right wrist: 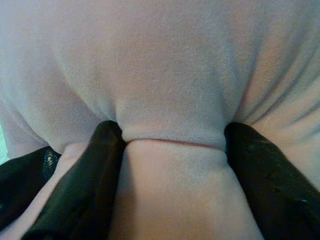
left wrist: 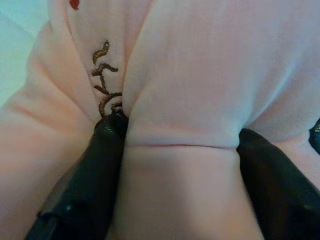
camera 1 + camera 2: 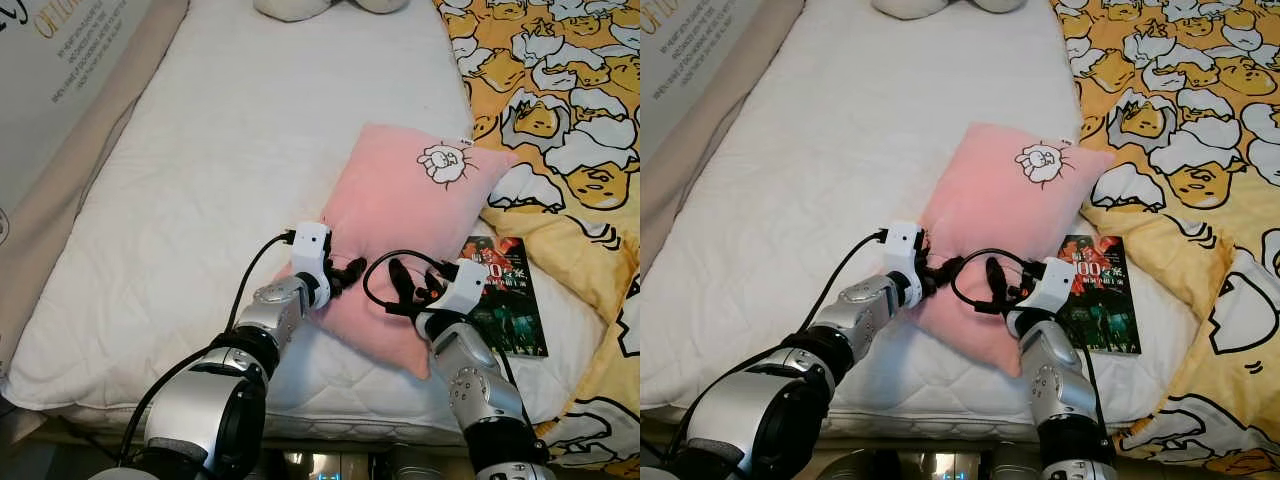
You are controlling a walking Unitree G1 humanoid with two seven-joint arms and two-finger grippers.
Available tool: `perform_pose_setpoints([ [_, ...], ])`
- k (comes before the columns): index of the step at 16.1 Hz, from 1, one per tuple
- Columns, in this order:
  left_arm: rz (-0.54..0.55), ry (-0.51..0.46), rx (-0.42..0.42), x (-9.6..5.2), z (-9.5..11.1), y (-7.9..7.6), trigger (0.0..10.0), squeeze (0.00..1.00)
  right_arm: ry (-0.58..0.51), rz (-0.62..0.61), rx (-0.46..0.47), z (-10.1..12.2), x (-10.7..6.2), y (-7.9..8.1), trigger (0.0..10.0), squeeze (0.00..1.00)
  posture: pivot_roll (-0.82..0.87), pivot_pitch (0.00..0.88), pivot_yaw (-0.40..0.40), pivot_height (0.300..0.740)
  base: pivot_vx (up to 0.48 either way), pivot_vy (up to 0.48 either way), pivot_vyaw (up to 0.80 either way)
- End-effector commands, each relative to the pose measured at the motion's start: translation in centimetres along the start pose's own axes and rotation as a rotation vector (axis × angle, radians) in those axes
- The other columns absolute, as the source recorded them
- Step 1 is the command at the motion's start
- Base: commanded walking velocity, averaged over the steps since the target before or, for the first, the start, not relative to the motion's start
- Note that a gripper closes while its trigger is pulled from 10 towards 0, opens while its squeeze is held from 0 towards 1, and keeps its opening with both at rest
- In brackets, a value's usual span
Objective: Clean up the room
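The right gripper is clamped on a fold of a pink pillow. One black finger runs from 7 o'clock up toward the centre, the other from 4 o'clock; their tips press into the fabric at 9 and 3 o'clock of the pinched fold. A thin reddish crease line runs straight between the two tips. Above it the pillow bulges up to 12 o'clock, soft and fuzzy, with creases fanning out at 2 o'clock. Below the crease, more pink fabric fills the gap between the fingers. At 8 o'clock a dark shape lies beside the finger; what it is cannot be told.
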State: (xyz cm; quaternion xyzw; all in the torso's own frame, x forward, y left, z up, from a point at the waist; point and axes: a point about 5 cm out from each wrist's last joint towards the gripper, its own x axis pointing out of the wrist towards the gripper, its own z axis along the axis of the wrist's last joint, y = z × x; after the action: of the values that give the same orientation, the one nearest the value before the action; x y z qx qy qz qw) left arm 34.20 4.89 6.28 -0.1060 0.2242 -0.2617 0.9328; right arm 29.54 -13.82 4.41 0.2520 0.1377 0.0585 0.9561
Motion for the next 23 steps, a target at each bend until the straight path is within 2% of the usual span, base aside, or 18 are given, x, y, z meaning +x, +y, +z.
perform_pose_setpoints([
  [1,0.028,0.099,-0.063,-0.4,-2.3,0.3,0.0,0.0,0.096,-0.018,-0.003,-2.2,-0.6,-0.3,0.0,0.0,-0.15,0.135,0.057,0.74,0.0,0.0,0.0],
  [3,0.023,0.093,-0.072,-0.3,-2.1,0.3,0.0,0.0,0.098,-0.025,0.007,-2.3,-0.7,-0.5,0.0,0.0,-0.15,0.131,0.055,0.74,0.0,0.0,0.0],
  [7,0.013,0.112,-0.025,-0.3,-2.4,0.0,0.0,0.0,0.103,-0.029,0.038,-2.4,-0.7,-0.8,0.0,0.0,-0.15,0.12,0.052,0.74,0.0,0.0,0.0],
  [10,0.014,0.113,-0.017,-0.4,-2.5,0.1,0.0,0.0,0.096,-0.026,0.031,-2.2,-0.7,-0.8,0.0,0.0,-0.14,0.107,0.05,0.74,0.0,0.0,0.0],
  [12,0.012,0.066,-0.039,-0.4,-1.6,0.5,0.0,0.0,0.066,-0.016,-0.005,-1.5,-0.6,-0.5,0.0,0.0,-0.14,0.086,0.054,0.74,0.0,0.0,0.0],
  [14,-0.012,-0.066,-0.019,-0.7,1.5,1.8,0.0,0.0,0.005,0.006,-0.041,0.3,-0.6,-0.2,0.0,0.0,-0.12,0.066,0.055,0.74,0.0,0.0,0.0],
  [15,-0.012,-0.084,-0.015,-0.9,1.9,2.1,0.0,0.0,0.002,0.007,-0.041,0.5,-0.7,-0.2,0.0,0.0,-0.12,0.066,0.055,0.74,0.0,0.0,0.0],
  [17,0.021,-0.202,-0.022,-2.2,4.7,4.7,0.0,0.0,0.003,-0.023,-0.051,0.3,-1.1,-1.2,0.0,0.0,-0.09,0.054,0.058,0.74,0.0,0.0,0.0],
  [18,0.043,-0.254,0.004,-3.1,6.2,6.1,0.0,0.0,-0.004,-0.023,-0.059,0.6,-1.2,-1.3,0.0,0.0,-0.08,0.047,0.057,0.74,0.0,0.0,0.0],
  [20,0.043,-0.277,0.017,-3.4,6.9,6.4,0.0,0.0,-0.015,-0.013,-0.073,1.0,-1.1,-1.0,0.0,0.0,-0.07,0.04,0.056,0.74,0.0,0.0,0.0],
  [21,0.025,-0.313,0.062,-3.8,8.0,6.6,0.0,0.0,-0.051,0.011,-0.103,2.1,-0.7,-0.4,0.0,0.0,-0.06,0.03,0.054,0.74,0.0,0.0,0.0],
  [23,0.019,-0.307,0.102,-3.9,8.1,6.6,0.0,0.0,-0.061,0.021,-0.109,2.5,-0.4,-0.1,0.0,0.0,-0.06,0.027,0.052,0.74,0.0,0.0,0.0],
])
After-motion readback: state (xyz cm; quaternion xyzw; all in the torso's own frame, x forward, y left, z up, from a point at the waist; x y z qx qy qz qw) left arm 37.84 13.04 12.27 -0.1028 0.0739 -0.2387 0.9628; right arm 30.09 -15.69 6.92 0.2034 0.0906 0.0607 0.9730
